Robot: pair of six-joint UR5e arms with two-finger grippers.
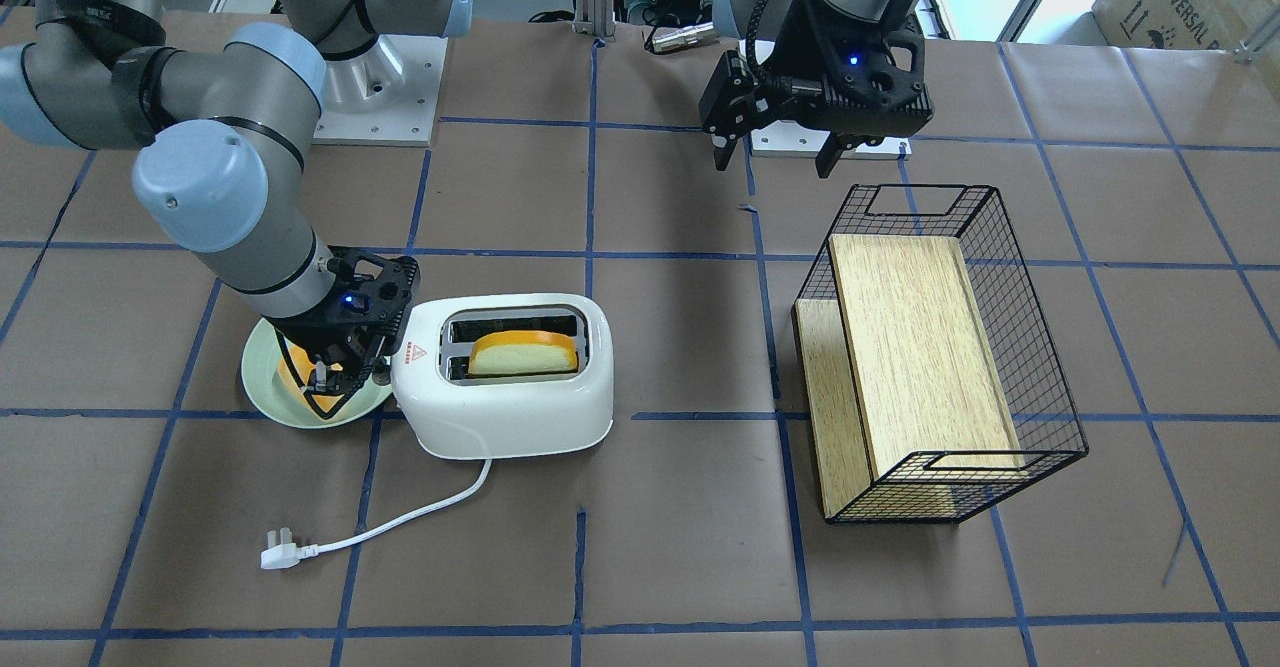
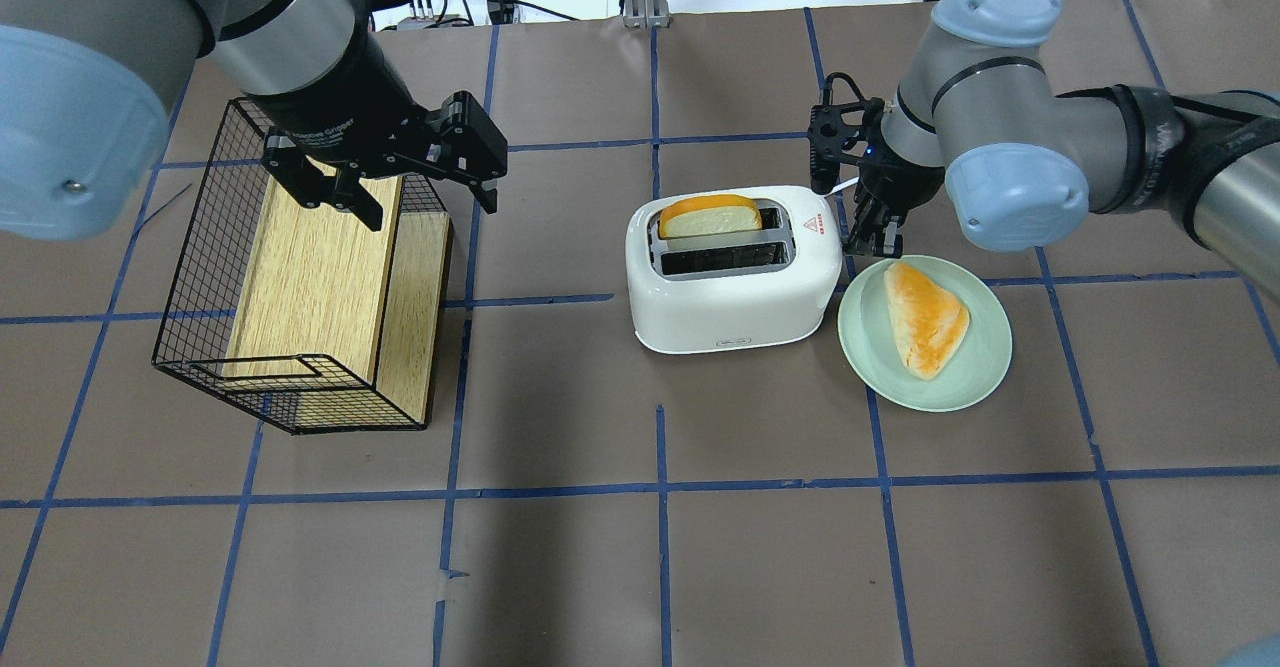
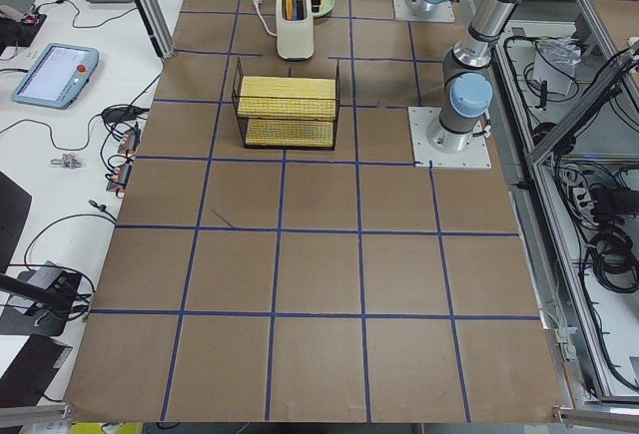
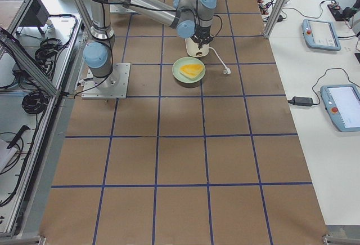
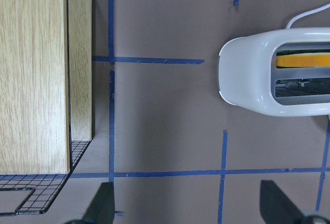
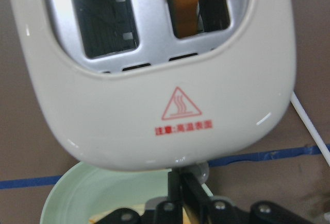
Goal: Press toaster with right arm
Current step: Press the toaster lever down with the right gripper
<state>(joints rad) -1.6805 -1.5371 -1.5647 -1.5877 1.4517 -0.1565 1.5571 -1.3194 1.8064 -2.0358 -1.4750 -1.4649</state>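
The white toaster (image 1: 510, 402) stands on the table with a bread slice (image 1: 525, 355) upright in one slot; it also shows in the overhead view (image 2: 735, 297). Its red triangle label (image 6: 180, 105) faces my right wrist camera. My right gripper (image 2: 868, 237) is at the label end of the toaster, over the plate's edge. Its fingers (image 6: 178, 183) are shut together, and their tips meet the small silver lever knob (image 6: 202, 171). My left gripper (image 2: 400, 187) is open and empty, high above the table between the wire basket and the toaster.
A pale green plate (image 2: 975, 367) with a bread piece (image 2: 925, 317) lies beside the toaster, under my right wrist. The toaster's white cord and plug (image 1: 280, 554) trail toward the operators' side. A black wire basket (image 2: 190, 327) holding a wooden board (image 2: 310, 277) stands on the robot's left.
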